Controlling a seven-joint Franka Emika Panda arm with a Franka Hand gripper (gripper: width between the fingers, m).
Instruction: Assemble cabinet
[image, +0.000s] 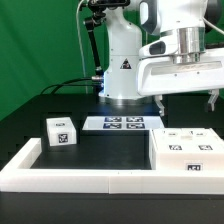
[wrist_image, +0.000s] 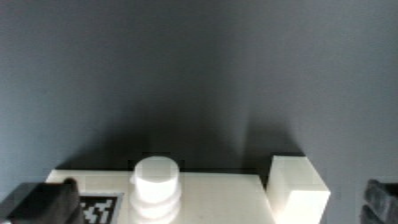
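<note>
Hand (image: 186, 100) above cabinet (image: 188, 152), jaws wide apart; small drawer block (image: 60, 131) well apart, outside it.

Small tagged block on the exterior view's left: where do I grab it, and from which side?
Grip the small block across two opposite upright faces, coming straight down from above. It sits flat on the table, boxy with parallel sides, a tag on its top face, and stands apart from the marker board, so there should be room on either side.
</note>
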